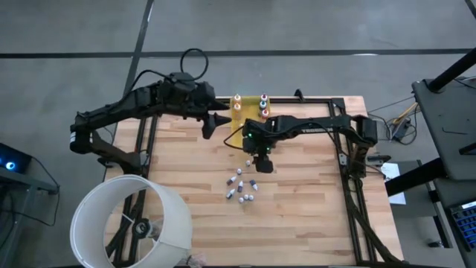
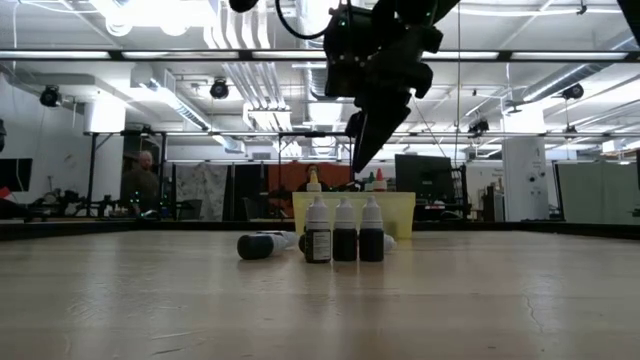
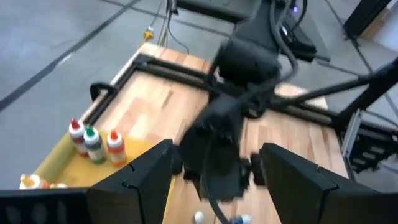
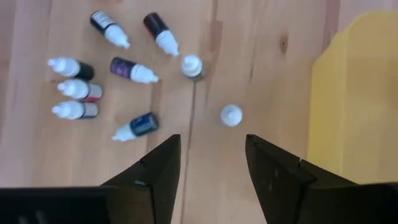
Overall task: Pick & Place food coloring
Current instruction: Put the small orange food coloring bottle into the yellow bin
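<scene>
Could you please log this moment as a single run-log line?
right gripper: open above loose bottles | left gripper: open by yellow tray | nothing held

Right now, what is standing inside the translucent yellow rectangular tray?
In the translucent yellow rectangular tray, five small upright bottles show, with red, green and orange caps. The right gripper's body hides the tray's near end.

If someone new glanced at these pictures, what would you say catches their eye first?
Probably the cluster of tiny food coloring bottles scattered on the wooden table, some lying down, with the right pincer open above them. Next, the yellow tray at the far edge, holding a few upright bottles.
</scene>
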Action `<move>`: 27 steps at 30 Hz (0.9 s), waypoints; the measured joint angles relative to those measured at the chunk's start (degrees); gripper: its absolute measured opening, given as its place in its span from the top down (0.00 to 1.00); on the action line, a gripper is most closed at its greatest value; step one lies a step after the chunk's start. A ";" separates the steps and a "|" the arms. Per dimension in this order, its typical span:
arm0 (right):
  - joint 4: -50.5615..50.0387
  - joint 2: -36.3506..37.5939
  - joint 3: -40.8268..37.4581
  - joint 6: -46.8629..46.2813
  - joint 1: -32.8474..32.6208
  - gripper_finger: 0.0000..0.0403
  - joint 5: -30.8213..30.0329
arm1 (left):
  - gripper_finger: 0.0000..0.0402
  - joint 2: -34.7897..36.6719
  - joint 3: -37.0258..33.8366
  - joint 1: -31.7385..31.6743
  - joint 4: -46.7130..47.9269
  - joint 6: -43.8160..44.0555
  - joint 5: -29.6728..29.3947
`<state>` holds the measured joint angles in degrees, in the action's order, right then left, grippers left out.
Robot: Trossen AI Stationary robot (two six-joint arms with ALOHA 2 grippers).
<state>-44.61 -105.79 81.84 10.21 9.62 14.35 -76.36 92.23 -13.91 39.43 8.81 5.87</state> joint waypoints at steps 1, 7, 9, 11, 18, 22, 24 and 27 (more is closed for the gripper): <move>-0.21 -0.32 0.32 0.42 0.20 0.57 -0.13 | 0.47 0.40 -0.53 0.00 0.55 -0.02 0.00; 0.45 -1.68 1.18 3.18 0.31 0.57 -0.35 | 0.47 5.02 -8.63 0.00 -3.78 -0.11 0.02; 0.38 -1.81 1.20 3.52 0.31 0.57 -0.36 | 0.47 7.11 -12.42 0.00 -7.11 0.30 0.02; 0.55 -2.21 1.19 4.29 0.34 0.57 -0.37 | 0.47 9.23 -15.90 0.00 -8.79 0.45 0.04; 1.02 -5.04 1.20 6.37 0.34 0.57 -0.37 | 0.47 13.98 -21.84 0.00 -9.20 0.84 0.81; 0.99 -7.63 2.08 6.57 0.30 0.57 -0.39 | 0.47 15.42 -22.06 0.00 -8.80 0.81 0.79; 0.95 -8.72 2.99 6.72 0.29 0.57 -0.39 | 0.47 15.70 -22.08 0.00 -8.41 0.81 0.76; 1.10 -9.73 4.61 6.67 0.29 0.57 -0.39 | 0.47 15.93 -22.10 -0.01 -7.73 0.81 0.43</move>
<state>-43.51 -115.51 86.45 16.88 9.91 13.96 -60.42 70.13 -13.93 31.70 9.63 6.30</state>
